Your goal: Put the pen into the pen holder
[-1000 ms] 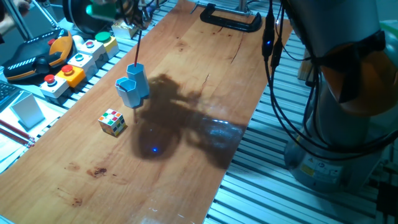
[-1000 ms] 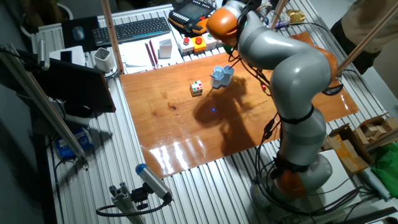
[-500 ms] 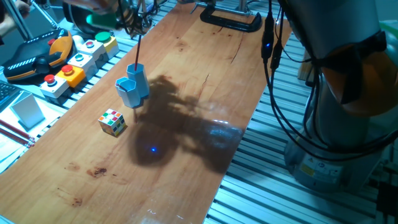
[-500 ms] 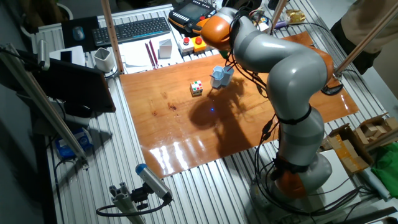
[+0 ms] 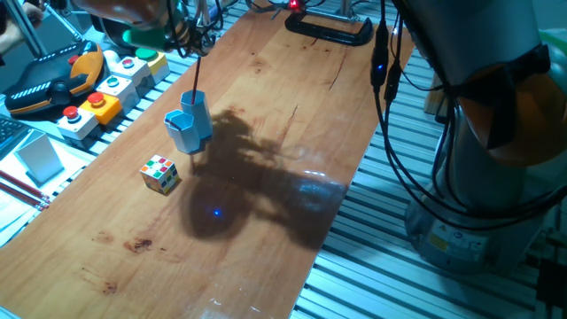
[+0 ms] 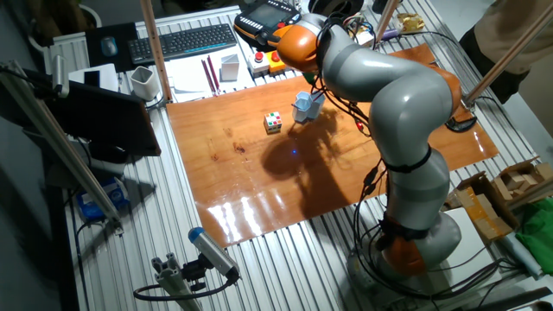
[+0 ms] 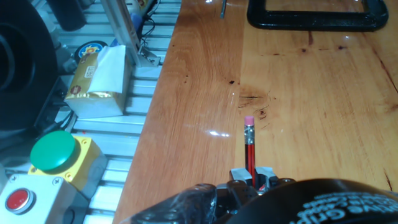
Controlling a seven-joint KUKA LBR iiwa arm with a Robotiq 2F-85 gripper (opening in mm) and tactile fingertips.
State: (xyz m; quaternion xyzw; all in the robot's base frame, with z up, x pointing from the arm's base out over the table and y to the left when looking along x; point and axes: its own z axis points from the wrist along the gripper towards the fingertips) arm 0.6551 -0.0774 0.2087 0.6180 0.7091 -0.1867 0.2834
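Pen [image 5: 195, 75] being lowered into pen holder [image 5: 197, 112]

A wooden table [image 5: 292, 115] is carrying two light-blue cups, the pen holder [image 5: 196, 113] and a shorter cup [image 5: 181, 131], standing touching each other. A colourful cube [image 5: 159, 173] is lying near them. A black clamp [image 5: 328, 25] is gripping the table's far edge.
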